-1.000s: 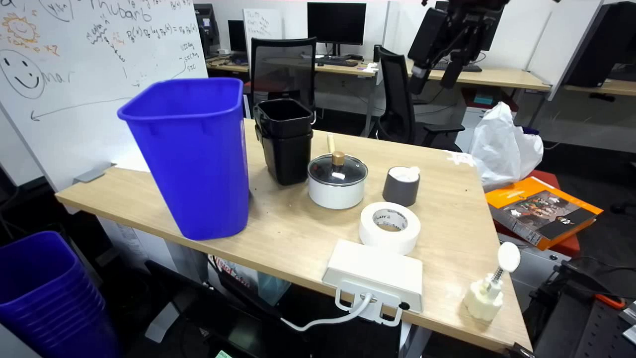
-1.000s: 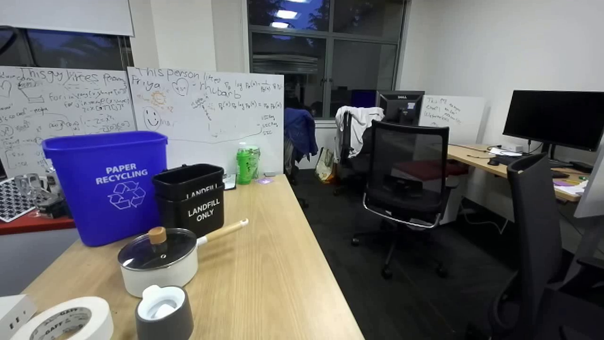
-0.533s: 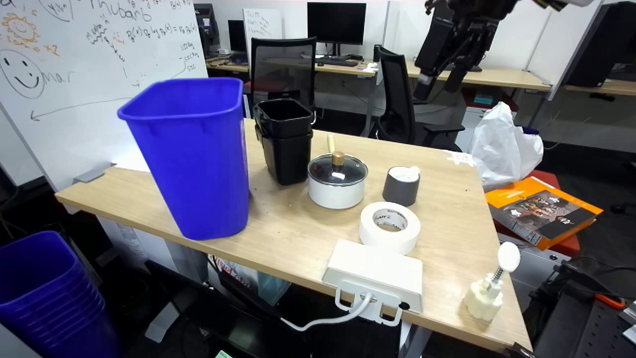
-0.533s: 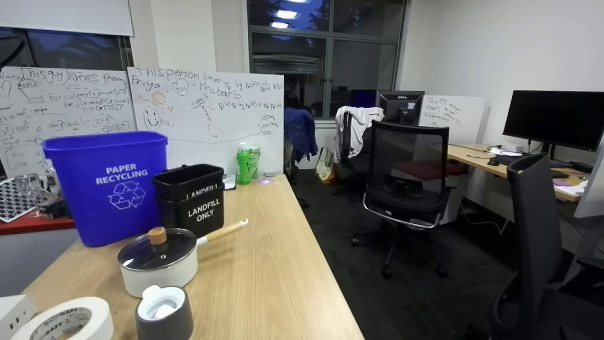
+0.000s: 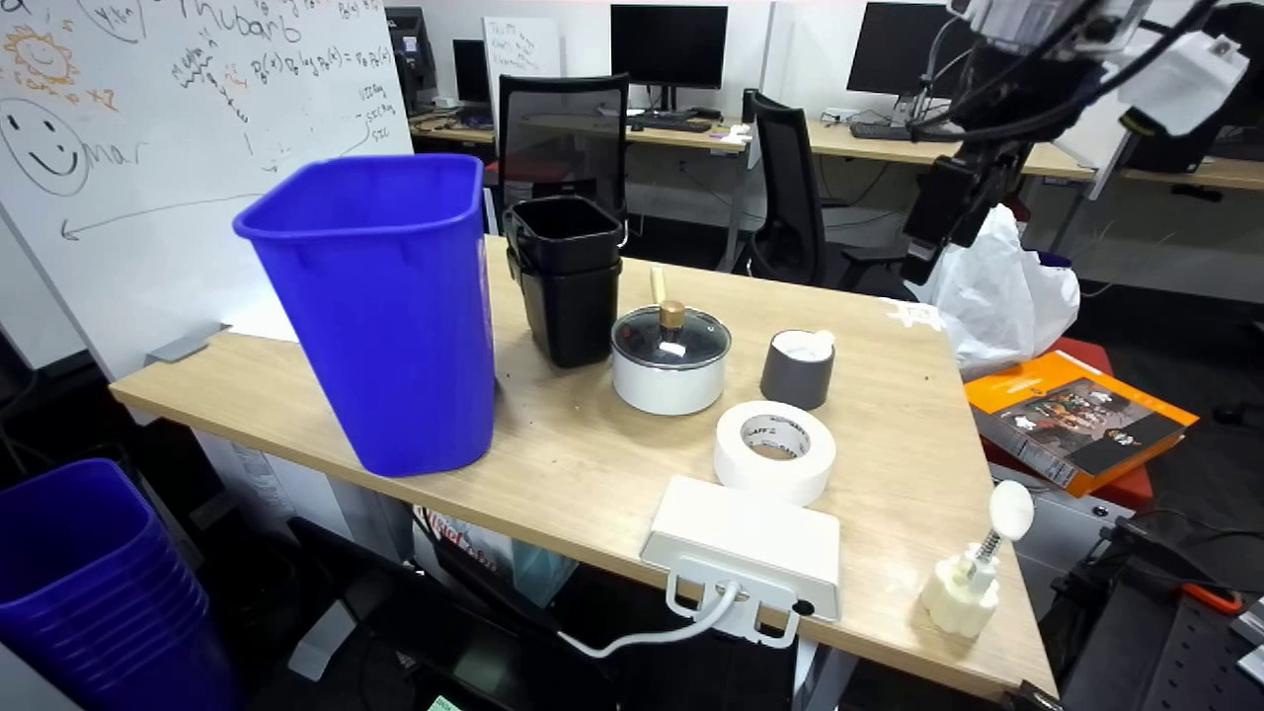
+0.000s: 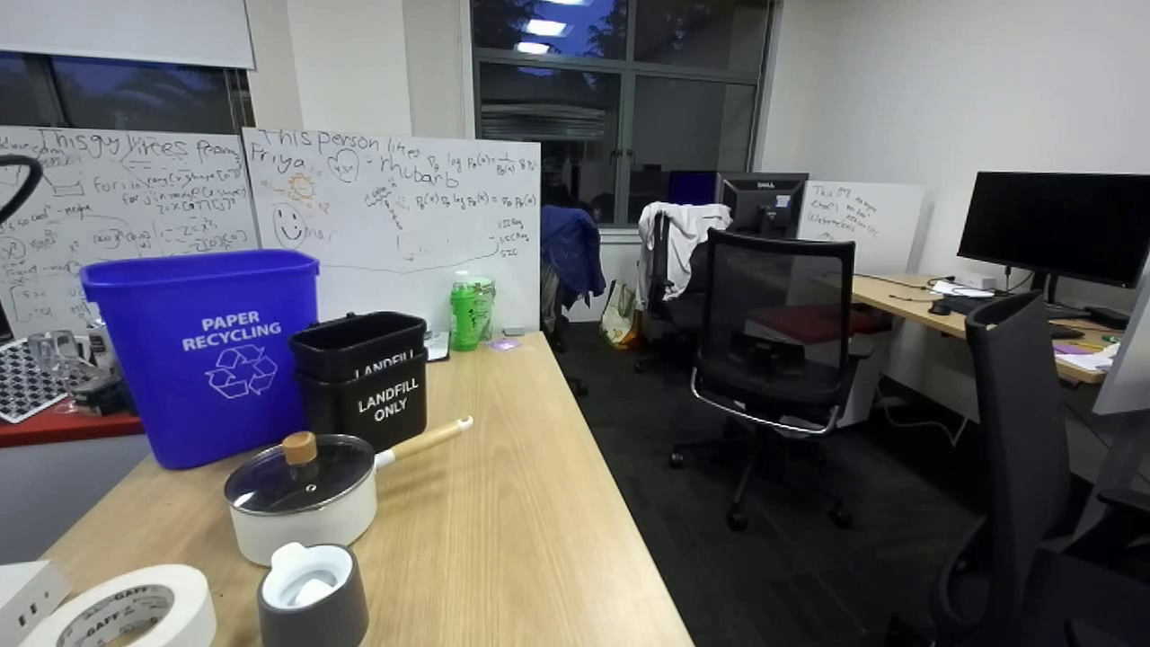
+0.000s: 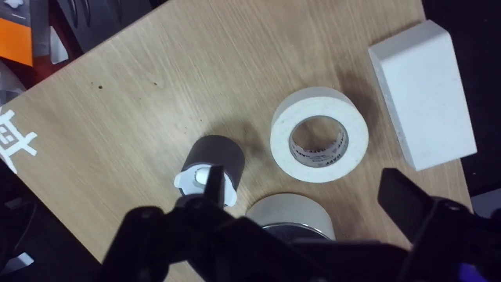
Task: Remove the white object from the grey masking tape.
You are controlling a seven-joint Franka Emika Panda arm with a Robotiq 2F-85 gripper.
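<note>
Sitting in the grey masking tape (image 6: 314,622), the white object (image 6: 311,579); gripper (image 7: 301,178) spread wide.

You get fairly bright light in both exterior views, with a glint on the lid (image 5: 696,341), light strips (image 6: 545,28) in the dark window (image 6: 575,103) and stacked bins (image 5: 94,583) that seem stretched at the edge. Your wrist view is dimmer and softer: a pale sheen marks the desk (image 7: 168,86), soft shadows lie beside the grey tape (image 7: 215,150) and white roll (image 7: 281,141), and the gripper (image 7: 301,169) is near-black, out of focus.
</note>
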